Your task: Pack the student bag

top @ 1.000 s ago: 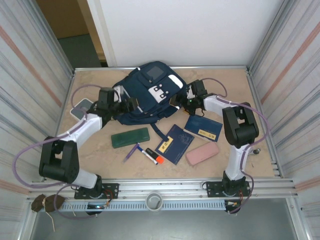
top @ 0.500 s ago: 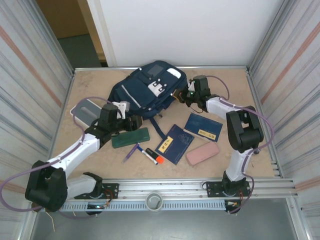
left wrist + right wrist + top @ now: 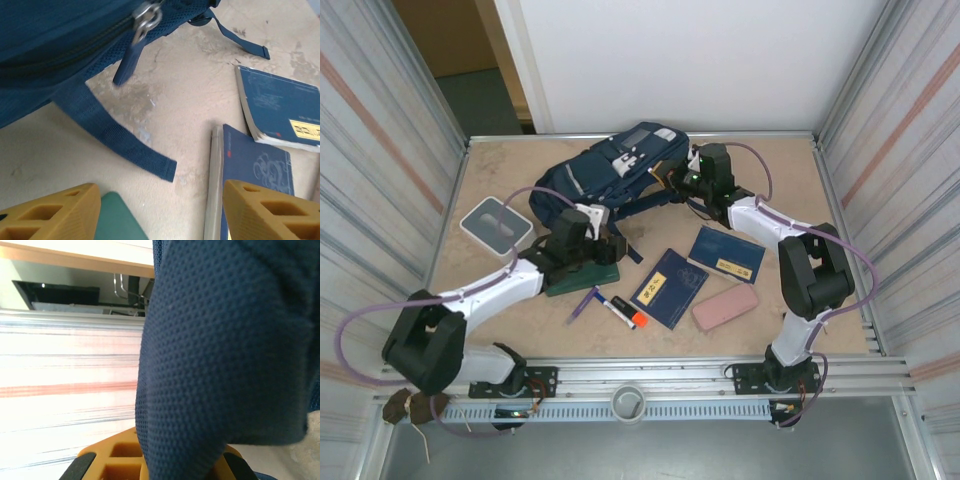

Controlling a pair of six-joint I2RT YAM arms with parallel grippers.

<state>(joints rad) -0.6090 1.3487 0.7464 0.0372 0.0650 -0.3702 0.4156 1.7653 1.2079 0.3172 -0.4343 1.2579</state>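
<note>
Right gripper [image 3: 672,180]: jaws clamped on a padded mesh fold of the large navy-blue fabric student bag [image 3: 610,170]. In the wrist view that mesh runs down between its yellow fingers [image 3: 115,456]. The rest of the bag lies to this gripper's left, at the far side of the beige table [image 3: 500,190], with its white and grey patches facing up.

Left gripper [image 3: 160,215]: fingers apart, nothing between them, hanging over bare table just off the bag's near edge.
- Ahead of it: silver metal zipper pull [image 3: 146,15] with a navy fabric tab, and a flat navy webbing strap [image 3: 120,140] lying loose on the table.
- By its left finger: dark green rectangular case [image 3: 117,222]; can't tell if they touch.
- By its right finger: thin navy booklet [image 3: 255,165]. A second navy booklet with a yellow label [image 3: 280,105] sits further ahead, close to the first.

Top view, relative to the left gripper:
- Pink oblong case [image 3: 725,307]: to the right, past the booklets.
- Purple pen [image 3: 584,303] and black marker with orange cap [image 3: 623,313]: back toward the arm bases.
- Grey-white flat rectangular pad [image 3: 495,222]: well apart to the left.
</note>
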